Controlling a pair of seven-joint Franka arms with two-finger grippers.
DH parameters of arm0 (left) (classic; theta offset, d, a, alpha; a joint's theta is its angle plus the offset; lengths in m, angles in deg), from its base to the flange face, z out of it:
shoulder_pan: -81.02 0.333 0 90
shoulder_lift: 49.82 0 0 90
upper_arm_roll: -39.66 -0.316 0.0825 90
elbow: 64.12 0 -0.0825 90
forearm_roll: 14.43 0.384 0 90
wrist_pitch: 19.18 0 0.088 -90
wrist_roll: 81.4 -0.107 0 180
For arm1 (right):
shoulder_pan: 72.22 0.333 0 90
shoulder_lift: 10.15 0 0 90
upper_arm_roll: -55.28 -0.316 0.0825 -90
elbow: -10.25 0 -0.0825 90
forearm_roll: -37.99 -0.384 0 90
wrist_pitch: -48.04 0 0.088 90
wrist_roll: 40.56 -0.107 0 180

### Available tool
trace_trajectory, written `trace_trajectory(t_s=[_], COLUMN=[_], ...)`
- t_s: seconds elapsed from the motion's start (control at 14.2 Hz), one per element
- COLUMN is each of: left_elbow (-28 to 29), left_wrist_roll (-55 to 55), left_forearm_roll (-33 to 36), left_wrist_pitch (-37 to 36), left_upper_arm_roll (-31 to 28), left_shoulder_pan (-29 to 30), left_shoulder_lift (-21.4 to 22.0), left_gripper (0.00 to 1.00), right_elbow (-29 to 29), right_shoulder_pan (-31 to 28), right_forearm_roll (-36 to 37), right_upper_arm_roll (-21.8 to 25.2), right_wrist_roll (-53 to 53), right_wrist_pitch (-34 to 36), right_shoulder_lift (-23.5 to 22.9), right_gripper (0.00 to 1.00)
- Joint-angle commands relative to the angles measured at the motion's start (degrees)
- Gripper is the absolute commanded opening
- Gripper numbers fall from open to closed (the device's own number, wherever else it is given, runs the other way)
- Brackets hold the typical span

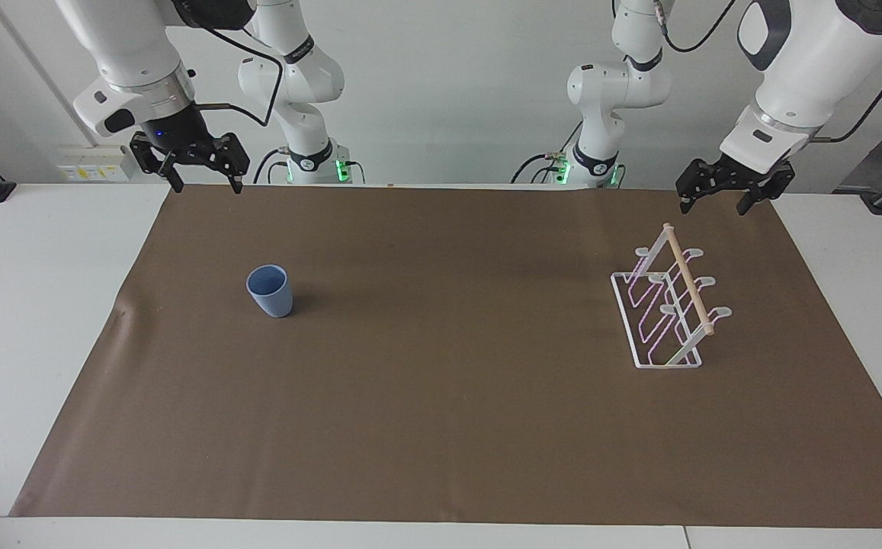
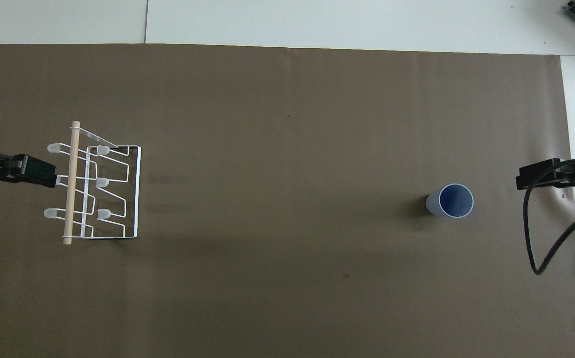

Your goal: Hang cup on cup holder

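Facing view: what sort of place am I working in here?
Most likely a robotics lab bench, not a kitchen: a white table under a plain brown paper sheet, bare white walls, and just a light-blue plastic cup and white wire cup holder as props.
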Motion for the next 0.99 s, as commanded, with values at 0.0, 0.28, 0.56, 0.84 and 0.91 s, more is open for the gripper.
trace_trajectory(t_s=[0.0,0.28,0.56,0.84,0.91], left_elbow=[0.1,0.1,0.3,0.4,0.4], left_wrist_roll=[-0.2,-0.2,-0.3,-0.2,-0.2], left_forearm_roll=[-0.6,-0.6,-0.6,-0.6,-0.6], left_wrist_pitch=[1.3,1.4,1.4,1.4,1.4], left_upper_arm_roll=[-0.1,-0.1,-0.1,-0.1,-0.1], left_shoulder_pan=[0.5,0.5,0.5,0.5,0.5], left_shoulder_lift=[1.0,1.2,1.2,1.4,1.4], left_gripper=[1.0,1.0,1.0,1.0,1.0], right_elbow=[-10.5,-20.2,-28.4,-28.9,-28.9], right_shoulder_pan=[-0.9,-1.1,-1.1,-4.2,-4.9], right_forearm_roll=[0.0,-0.5,-0.5,-5.1,-5.3], right_upper_arm_roll=[-0.2,0.0,0.0,0.1,0.1], right_wrist_roll=[1.4,7.5,12.0,21.2,23.0], right_wrist_pitch=[-9.1,-19.1,-30.4,-34.8,-36.2], right_shoulder_lift=[4.6,5.2,3.2,-3.1,-4.6], right_gripper=[1.0,1.0,1.0,1.0,1.0])
